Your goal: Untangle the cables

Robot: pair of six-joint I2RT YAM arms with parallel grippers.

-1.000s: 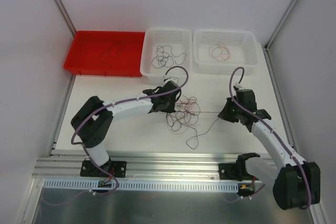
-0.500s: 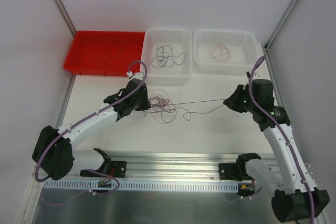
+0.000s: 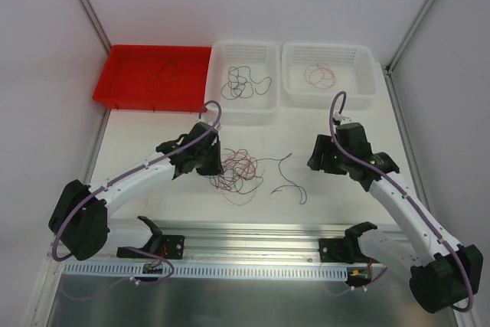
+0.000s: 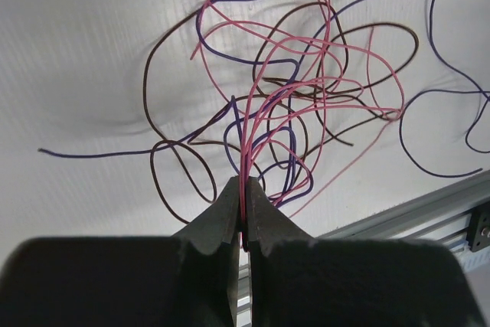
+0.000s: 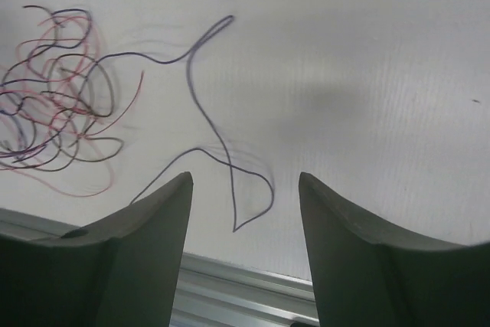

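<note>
The right tool [image 5: 245, 180] now stands open and holds nothing; the dark purple strand [image 5: 191, 74], pulled tight before, lies slack on the bench [image 3: 153, 137]. The left tool [image 4: 245, 193] stays clenched on pink wires of the tangled cables [image 3: 239, 169]

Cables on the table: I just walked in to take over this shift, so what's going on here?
Two robot arms are working on a tangle of thin cables on the table. The left gripper is shut on several of its strands. The right gripper is open above one dark purple strand, which lies slack but still runs into the tangle. A red tray and two white baskets at the far edge hold a few strands each.
</note>
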